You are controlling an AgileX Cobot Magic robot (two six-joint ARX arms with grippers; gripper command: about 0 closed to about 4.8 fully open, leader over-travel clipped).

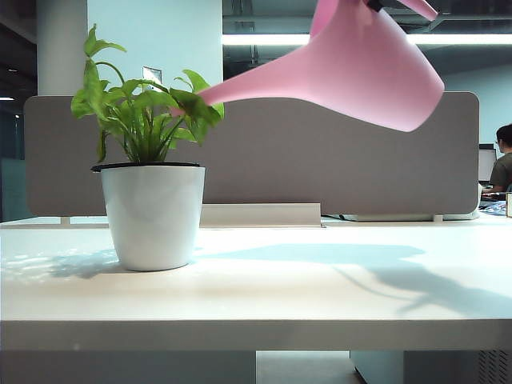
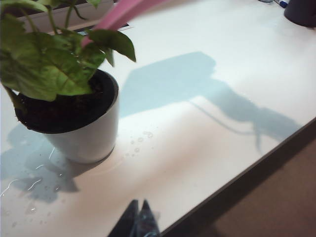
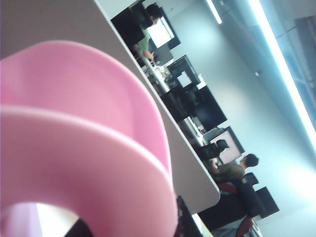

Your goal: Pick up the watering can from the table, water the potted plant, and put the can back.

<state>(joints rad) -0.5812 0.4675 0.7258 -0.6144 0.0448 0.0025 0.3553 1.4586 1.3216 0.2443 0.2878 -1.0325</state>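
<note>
Right gripper's partly hidden, fingertips show round can's handle; left gripper point(image 2: 138, 220) clenched nr worktop point(image 1: 320, 288) edge. Keep watering can point(image 1: 360, 68) spout over potted plant point(image 1: 150, 192) soil, tilt slowly.

The left gripper point(image 2: 139, 219) shows only in the left wrist view, as two dark fingertips pressed together into one narrow point, with nothing between them, well above the front part of the desk point(image 2: 207, 163). The right gripper itself can be made out only in part: in the right wrist view the watering can point(image 3: 84, 163) fills the space right in front of the camera and hides all but the dark fingertips on either side of its handle. In the exterior view the can hangs tilted high on the right, with only a small dark bit of the right arm at the top edge.
</note>
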